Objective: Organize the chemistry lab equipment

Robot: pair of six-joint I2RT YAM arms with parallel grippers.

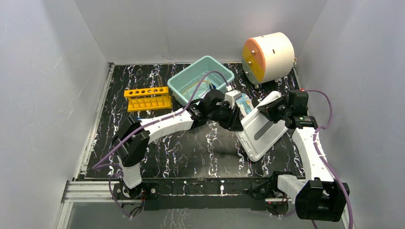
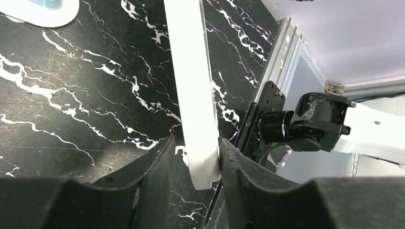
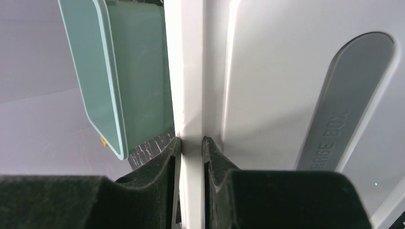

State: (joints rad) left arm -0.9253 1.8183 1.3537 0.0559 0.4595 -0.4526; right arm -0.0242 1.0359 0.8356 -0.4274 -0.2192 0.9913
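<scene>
Both arms are gripping a flat white plastic lid [image 1: 260,131] over the black white-veined marble counter [image 1: 191,152].
The left arm's fingers [image 2: 157,162] are clamping its left edge and the right arm's fingers [image 3: 153,167] are pinching the same edge farther along, holding it tilted; a grey oval inset [image 3: 344,109] with raised lettering is showing. Beyond, a teal plastic bin [image 1: 184,93] is sitting, a yellow holed tube rack [image 1: 147,98] to its left and an orange-faced white drum [image 1: 270,55] to its right.
</scene>
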